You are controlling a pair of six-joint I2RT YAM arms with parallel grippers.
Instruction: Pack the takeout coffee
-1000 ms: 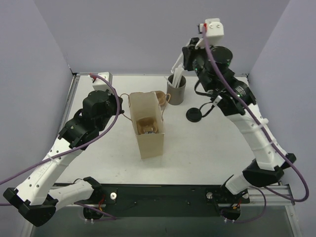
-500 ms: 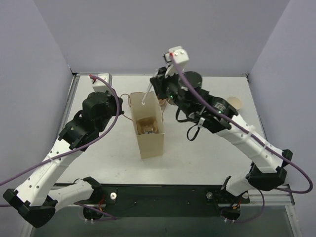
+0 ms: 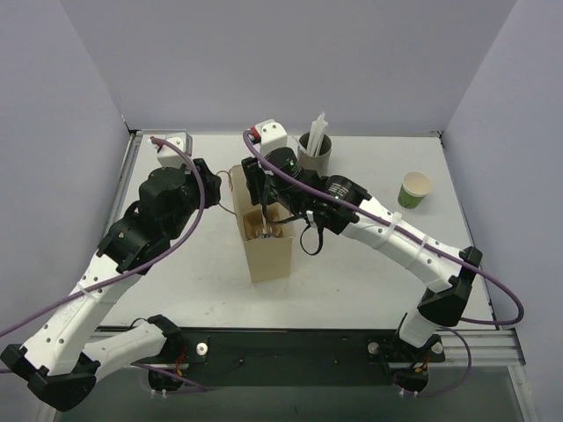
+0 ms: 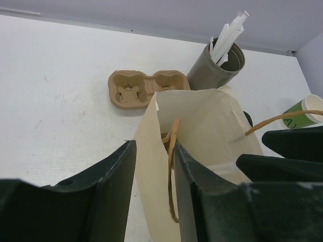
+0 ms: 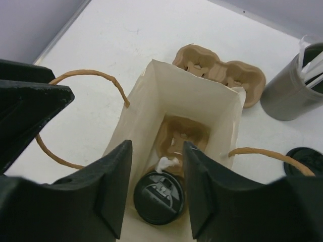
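The left pincer (image 4: 154,151) and right pincer (image 5: 155,148) stand parted.

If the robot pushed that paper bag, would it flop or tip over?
Probably floppy: the paper bag has thin walls and an open top, so a push would likely dent it. It may tip, since it stands tall and narrow. The lidded cup and cardboard carrier at its bottom probably steady it somewhat.
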